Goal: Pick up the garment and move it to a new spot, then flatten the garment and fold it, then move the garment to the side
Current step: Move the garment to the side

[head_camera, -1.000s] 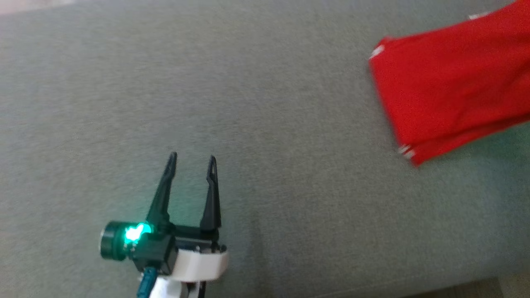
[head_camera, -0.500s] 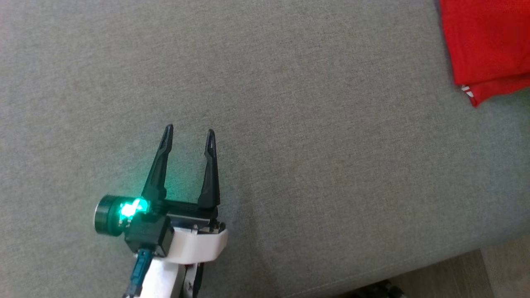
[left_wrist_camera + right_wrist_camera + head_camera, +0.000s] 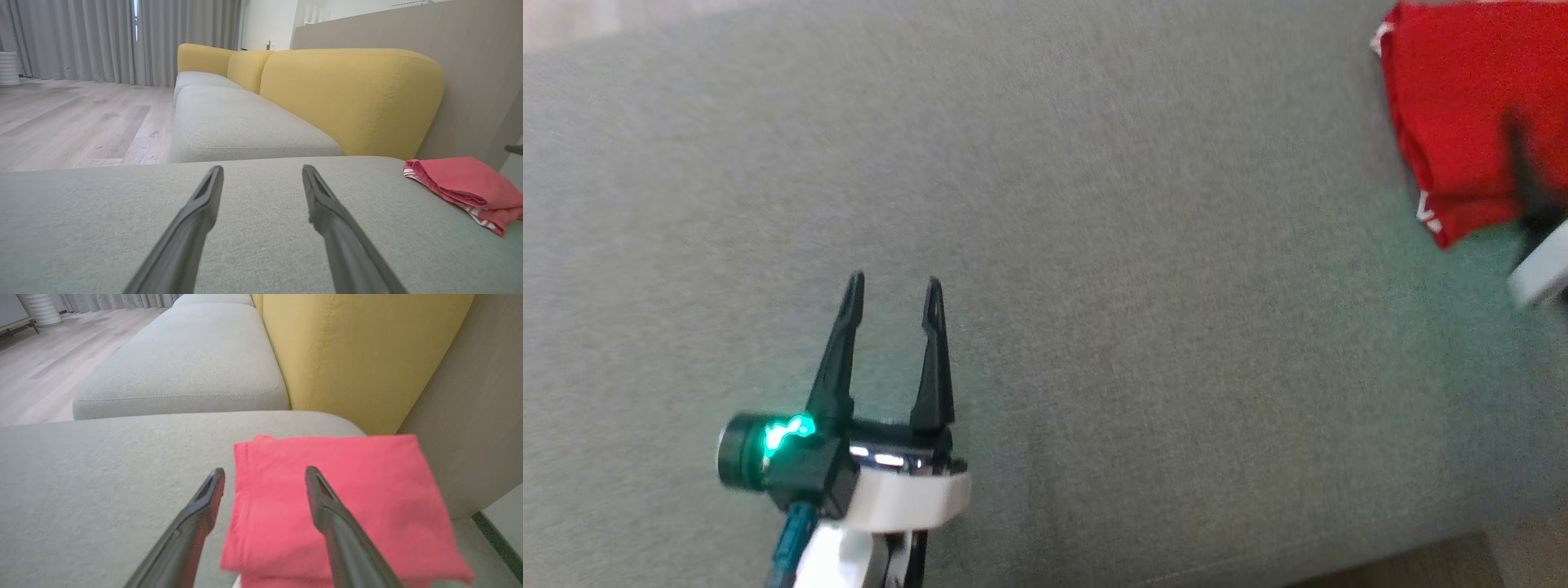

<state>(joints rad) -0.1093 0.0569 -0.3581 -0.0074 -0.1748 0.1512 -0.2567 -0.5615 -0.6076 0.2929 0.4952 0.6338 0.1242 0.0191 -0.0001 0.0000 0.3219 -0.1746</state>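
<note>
Right wrist view is showing the right jaws standing wide apart w/ nothing btwn them, hanging just over the garment (image 3: 367, 490). It is lying as a flat red folded square at the end of the grey seat cushion (image 3: 102, 477), near the yellow backrest (image 3: 347, 355). Prob. reason, my read only: the fold is looking done and the cloth is sitting off to the side, so nothing is needing a grip. The left jaws are also standing fully open and empty, hovering over bare cushion well apart from the garment, prob. parked out of the way. Hard to make out: the head view is blurring, w/ the right arm (image 3: 1539, 273) showing as a dark smear plus a pale lump by the cloth. The garment is getting cut off by the frame edges there, and its near edge is hiding behind the fingers (image 3: 343, 535) in the right wrist view. Can't tell whether they are touching the fabric, or what kind of garment it is.
</note>
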